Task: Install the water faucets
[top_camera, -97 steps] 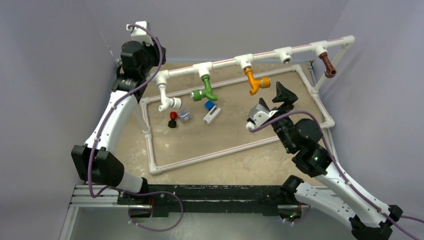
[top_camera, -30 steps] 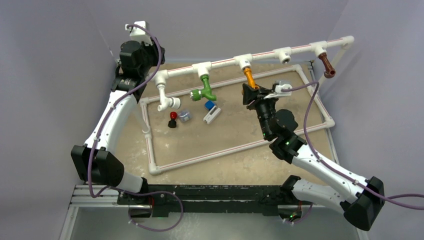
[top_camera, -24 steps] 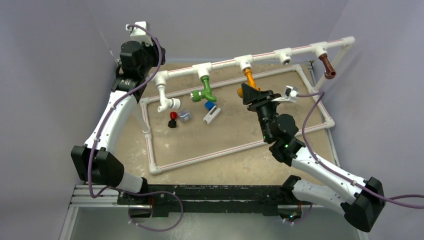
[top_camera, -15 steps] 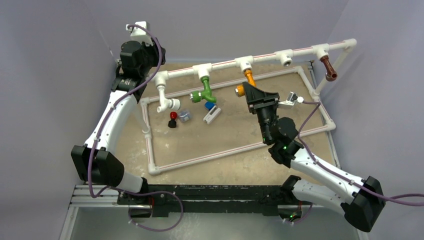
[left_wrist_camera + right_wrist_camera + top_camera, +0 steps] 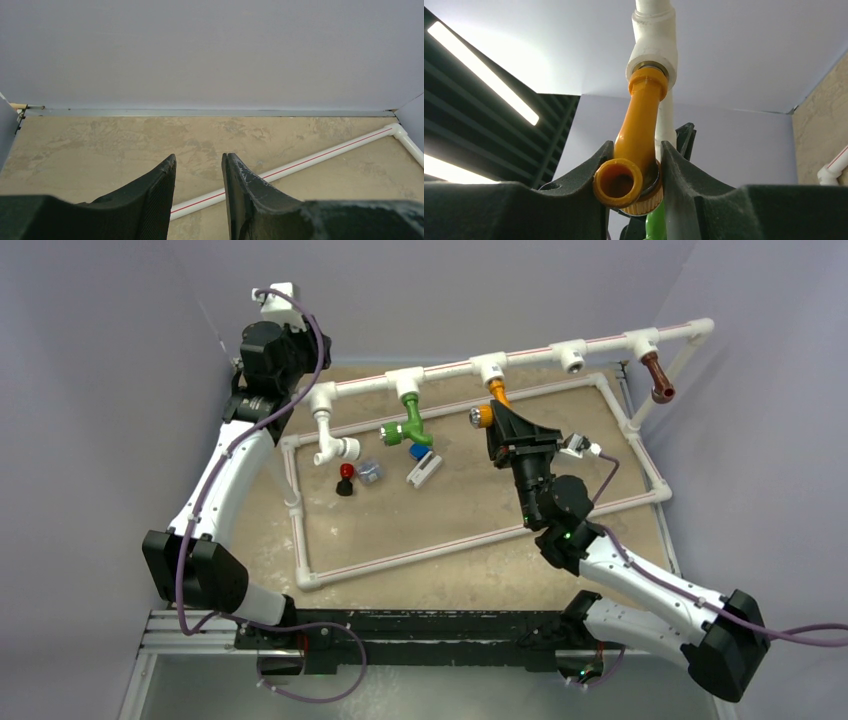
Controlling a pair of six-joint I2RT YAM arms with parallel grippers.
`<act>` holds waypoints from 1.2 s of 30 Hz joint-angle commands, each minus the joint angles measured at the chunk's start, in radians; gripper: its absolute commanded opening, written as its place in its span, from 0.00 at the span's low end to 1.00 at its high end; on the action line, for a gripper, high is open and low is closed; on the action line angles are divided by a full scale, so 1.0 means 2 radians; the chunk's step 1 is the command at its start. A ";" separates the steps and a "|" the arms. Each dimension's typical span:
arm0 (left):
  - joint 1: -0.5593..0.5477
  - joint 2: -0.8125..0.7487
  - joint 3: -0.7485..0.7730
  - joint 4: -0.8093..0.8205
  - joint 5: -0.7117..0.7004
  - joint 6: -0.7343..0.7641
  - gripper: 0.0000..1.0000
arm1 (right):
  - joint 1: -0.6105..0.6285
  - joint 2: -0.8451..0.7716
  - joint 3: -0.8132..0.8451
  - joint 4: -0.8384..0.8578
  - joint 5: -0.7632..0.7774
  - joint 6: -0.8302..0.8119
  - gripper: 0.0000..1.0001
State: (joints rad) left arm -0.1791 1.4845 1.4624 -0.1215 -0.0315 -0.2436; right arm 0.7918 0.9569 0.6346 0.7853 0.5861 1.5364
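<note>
The orange faucet hangs from a white tee socket on the raised pipe rail, its silver cap pointing left. My right gripper is shut on the orange faucet at its lower bend, with the spout mouth facing the camera. The green faucet hangs from the socket to the left, and the brown faucet from the far right socket. My left gripper is open and empty, held at the back left corner and facing the wall.
A white pipe frame lies on the sandy table. Inside it are a red-and-black knob, a small silver piece and a blue-and-white piece. One tee socket holds nothing.
My right wrist has rolled while gripping the orange faucet, swinging its silver cap end out to the left. The left arm has not moved.
</note>
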 commanded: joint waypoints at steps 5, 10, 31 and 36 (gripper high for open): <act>-0.002 0.045 -0.048 -0.103 0.003 0.000 0.38 | 0.021 -0.050 0.006 -0.002 -0.057 0.027 0.52; -0.002 0.046 -0.049 -0.103 0.003 0.000 0.38 | 0.021 -0.078 0.015 -0.088 -0.056 -0.011 0.73; -0.002 0.049 -0.049 -0.103 0.001 0.001 0.39 | 0.021 -0.195 0.117 -0.364 -0.011 -0.372 0.83; -0.002 0.049 -0.049 -0.103 0.002 0.001 0.39 | 0.021 -0.181 0.161 -0.381 -0.022 -0.551 0.84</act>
State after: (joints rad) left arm -0.1818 1.4879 1.4643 -0.1215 -0.0326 -0.2436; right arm 0.8330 0.5739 0.8757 0.0761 0.5312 0.7887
